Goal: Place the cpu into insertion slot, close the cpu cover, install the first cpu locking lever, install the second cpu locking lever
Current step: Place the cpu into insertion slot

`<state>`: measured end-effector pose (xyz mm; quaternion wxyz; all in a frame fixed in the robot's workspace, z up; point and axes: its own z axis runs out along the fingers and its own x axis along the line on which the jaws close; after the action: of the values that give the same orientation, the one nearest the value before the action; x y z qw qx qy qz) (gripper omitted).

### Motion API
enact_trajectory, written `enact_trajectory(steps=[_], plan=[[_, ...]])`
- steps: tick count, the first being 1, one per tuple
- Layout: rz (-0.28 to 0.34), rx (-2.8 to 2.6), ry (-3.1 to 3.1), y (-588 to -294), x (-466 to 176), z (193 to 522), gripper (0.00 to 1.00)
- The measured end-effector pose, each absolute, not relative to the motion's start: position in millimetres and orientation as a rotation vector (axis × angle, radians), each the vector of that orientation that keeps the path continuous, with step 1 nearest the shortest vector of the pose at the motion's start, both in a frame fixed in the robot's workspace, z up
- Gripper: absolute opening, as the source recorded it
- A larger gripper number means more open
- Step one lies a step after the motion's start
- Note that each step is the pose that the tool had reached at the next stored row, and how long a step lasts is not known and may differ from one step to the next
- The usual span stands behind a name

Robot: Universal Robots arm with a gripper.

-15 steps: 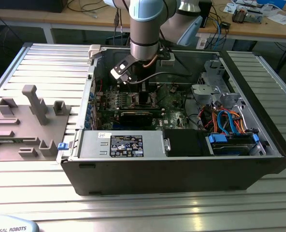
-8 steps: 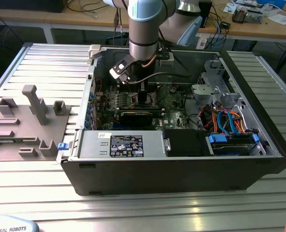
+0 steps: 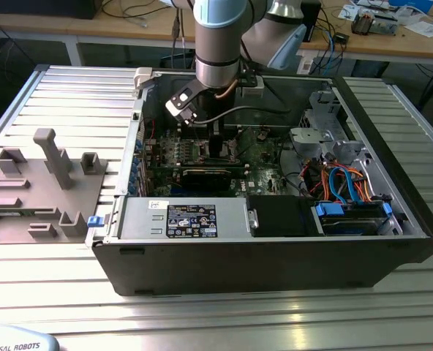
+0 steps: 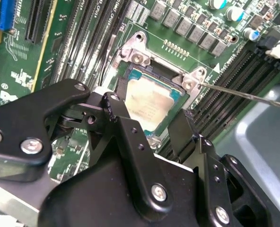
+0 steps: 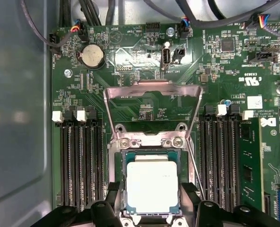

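- The open computer case [image 3: 275, 256] is seen lying on a slatted metal tabletop [image 3: 70, 88] in the exterior view, with the robot arm [image 3: 216, 44] reaching down into it over the green motherboard [image 5: 215, 61].
- A grey fixture block [image 3: 41, 183] is noted on the tabletop, outside the case, towards the exterior view's left.
- The cpu [image 5: 152, 184] is found seated flat in the insertion slot [image 5: 117, 163], silver top upward, with its green edge showing inside the socket frame.
- The cpu cover [image 5: 152, 88] is recorded as open – swung up and away from the slot on its hinge, so that bare board is seen through its square window.
- One locking lever [image 4: 244, 94], a thin metal rod, is seen running out from a corner of the socket frame, clear of the cover; whether it is hooked cannot be told.
- The gripper [image 4: 144, 109] is held low over the near edge of the socket. Its black fingers [image 4: 116, 113] are spread apart – one to each side of the cpu – and nothing is clamped between them.
- Long black memory slots [image 5: 78, 161] are noted on both sides of the socket, and a coin cell [image 5: 91, 56] beyond the raised cover.
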<state>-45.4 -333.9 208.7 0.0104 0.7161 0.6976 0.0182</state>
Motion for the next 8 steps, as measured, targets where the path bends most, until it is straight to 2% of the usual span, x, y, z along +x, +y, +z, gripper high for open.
enact_trajectory(steps=[6, 7, 8], plan=[[0.055, 2.235, 2.177, -333.9, -45.2, 211.1, 0.62], [0.055, 2.235, 2.177, -333.9, -45.2, 211.1, 0.6], [0.055, 2.235, 2.177, -333.9, -45.2, 211.1, 0.54]])
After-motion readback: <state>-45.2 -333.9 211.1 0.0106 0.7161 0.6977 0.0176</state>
